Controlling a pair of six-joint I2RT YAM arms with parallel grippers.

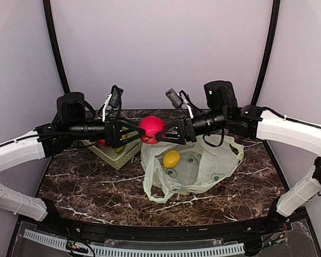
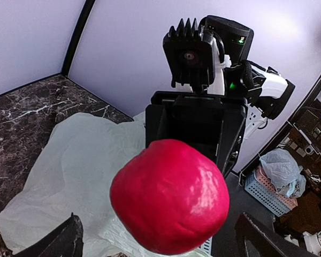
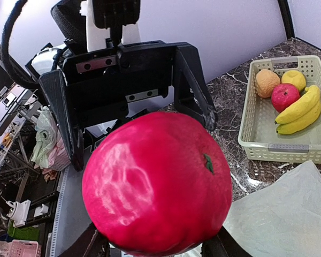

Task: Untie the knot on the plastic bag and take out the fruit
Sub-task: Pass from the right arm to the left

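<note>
We work over a dark marble table (image 1: pixel 96 187) with white veins, enclosed by plain pale walls (image 1: pixel 160 48). We count one plastic bag (image 1: pixel 214 166), slack and open below the right gripper (image 1: pixel 160 133), with one yellow fruit (image 1: pixel 171 158) on or in it, and one basket (image 3: pixel 251 128) below the left gripper (image 1: pixel 138 133) containing one orange fruit (image 3: pixel 267 82), one yellow-green fruit (image 3: pixel 293 79), one small red fruit (image 3: pixel 284 96) and two bananas (image 3: pixel 299 110). The right gripper clamps one red apple (image 1: pixel 151 128) in mid-air with partly closed jaws, while the left gripper's jaws stand wide either side of that apple without touching it.
</note>
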